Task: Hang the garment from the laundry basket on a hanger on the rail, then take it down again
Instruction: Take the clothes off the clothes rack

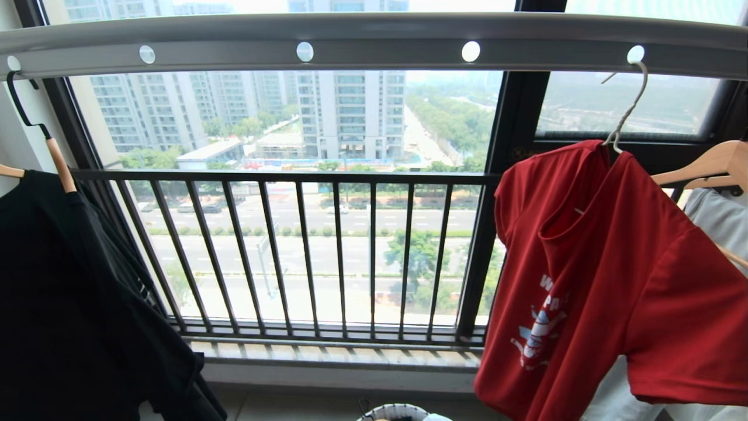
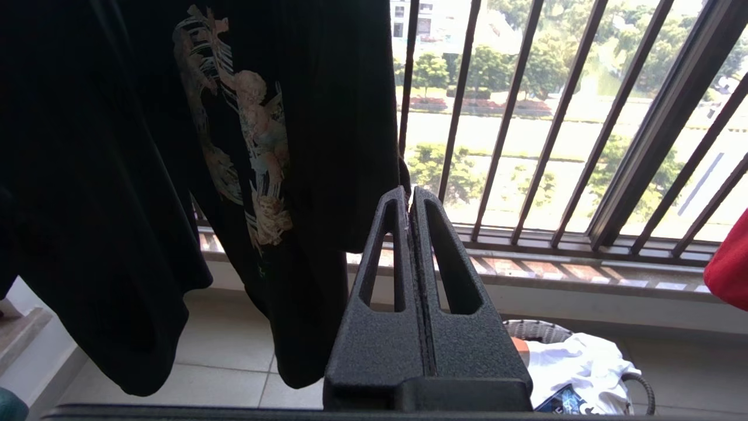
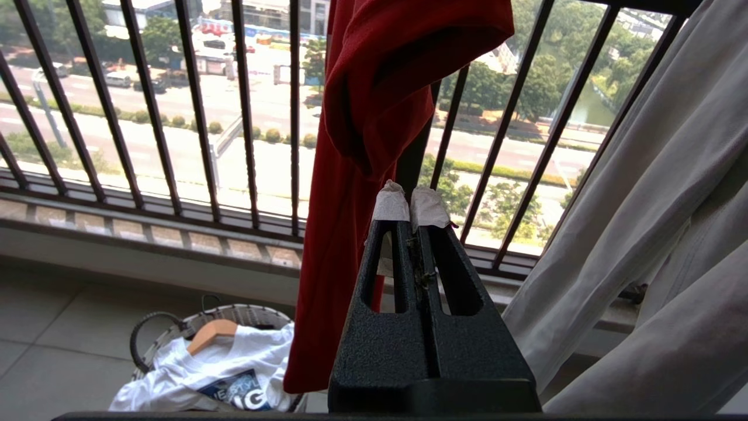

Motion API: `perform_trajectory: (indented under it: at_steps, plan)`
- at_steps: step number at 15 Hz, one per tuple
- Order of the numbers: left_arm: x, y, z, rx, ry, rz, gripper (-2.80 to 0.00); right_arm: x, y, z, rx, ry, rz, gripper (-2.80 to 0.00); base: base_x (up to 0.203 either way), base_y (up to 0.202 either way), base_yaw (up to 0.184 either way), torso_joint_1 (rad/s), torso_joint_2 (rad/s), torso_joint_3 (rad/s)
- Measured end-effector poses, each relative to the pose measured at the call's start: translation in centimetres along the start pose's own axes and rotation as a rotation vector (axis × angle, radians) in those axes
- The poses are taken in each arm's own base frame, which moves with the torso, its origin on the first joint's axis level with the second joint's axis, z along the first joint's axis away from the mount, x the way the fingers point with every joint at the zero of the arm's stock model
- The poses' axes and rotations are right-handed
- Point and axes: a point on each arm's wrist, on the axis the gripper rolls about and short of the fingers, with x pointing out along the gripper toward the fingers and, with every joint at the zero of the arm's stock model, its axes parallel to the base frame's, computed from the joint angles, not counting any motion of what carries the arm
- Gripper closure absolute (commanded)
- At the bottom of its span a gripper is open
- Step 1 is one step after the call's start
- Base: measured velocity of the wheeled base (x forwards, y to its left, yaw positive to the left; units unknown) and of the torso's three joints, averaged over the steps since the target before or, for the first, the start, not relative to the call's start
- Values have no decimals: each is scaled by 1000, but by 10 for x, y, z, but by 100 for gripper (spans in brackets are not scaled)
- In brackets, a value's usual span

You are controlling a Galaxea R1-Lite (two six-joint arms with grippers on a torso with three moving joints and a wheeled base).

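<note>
From the head, the red T-shirt (image 1: pixel 613 280) hangs on the wire hanger (image 1: pixel 628 108) on the rail (image 1: pixel 374 38), so only taking down is left; the left claw (image 2: pixel 411 196) is pinched empty beside the black shirt (image 2: pixel 175 146), and the right claw (image 3: pixel 411 204) is pinched empty just below the red sleeve.

Laundry basket (image 1: pixel 394 412) mostly cut off at head view's bottom

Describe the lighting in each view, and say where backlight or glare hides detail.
Head view: bright window backlights the scene; the black T-shirt is nearly featureless, the garment stays readable. Left wrist view: sunlit road blows out outside, the left gripper is a dark silhouette. Right wrist view: evener daylight, the right gripper clear.
</note>
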Motion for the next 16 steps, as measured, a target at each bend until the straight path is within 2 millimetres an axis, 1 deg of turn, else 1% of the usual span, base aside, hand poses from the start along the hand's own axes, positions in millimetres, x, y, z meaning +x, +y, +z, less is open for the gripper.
perform_trajectory:
  at_steps: [13,14,16]
  plan:
    - [0,0,0,0,0,0,0,0,0,2,0,-6,2,0,0,0,0,0,0,0]
    - [0,0,0,1,0,-1,0,-2,-1,8,-1,-25,-1,0,0,0,0,0,0,0]
    - [0,0,0,0,0,0,0,-12,-2,31,-7,-78,-7,0,0,0,0,0,0,0]
